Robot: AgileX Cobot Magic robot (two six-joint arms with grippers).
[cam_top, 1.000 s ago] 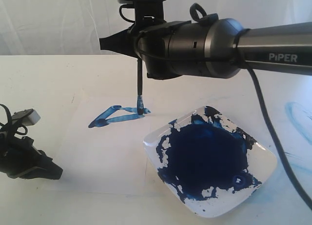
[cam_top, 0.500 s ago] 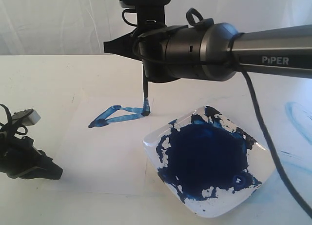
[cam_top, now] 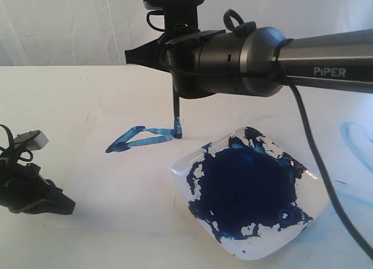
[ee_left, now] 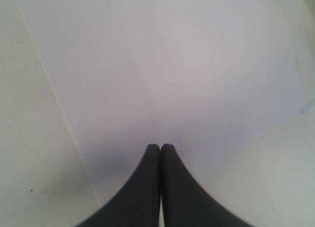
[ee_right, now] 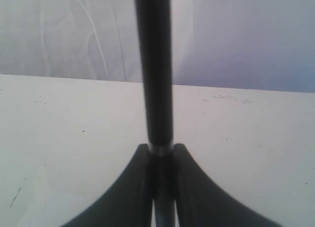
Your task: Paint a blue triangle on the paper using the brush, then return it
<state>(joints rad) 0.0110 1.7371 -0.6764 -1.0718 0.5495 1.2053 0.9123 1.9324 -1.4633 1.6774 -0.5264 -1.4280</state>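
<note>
We see a blue triangle (cam_top: 141,138) in uneven strokes, darkest at its tip, on white paper (cam_top: 128,181). The brush (cam_top: 175,108) is black, and the white plate (cam_top: 182,174) is blotched dark blue.

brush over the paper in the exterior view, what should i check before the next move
1. Grip on the brush: ok. The right gripper has its jaws closed on the handle.
2. Brush upright: ok. It hangs nearly vertical, bristles down.
3. Tip placement: ok. It sits at the right corner of the blue triangle, on the paper.
4. Outline closed: cannot tell. The tip covers the right corner.
5. Left gripper out of the way: ok. It is shut, low at the left, apart from the paint.
6. Plate of blue paint clear of the brush: ok. It lies to the right, not touching.
</note>
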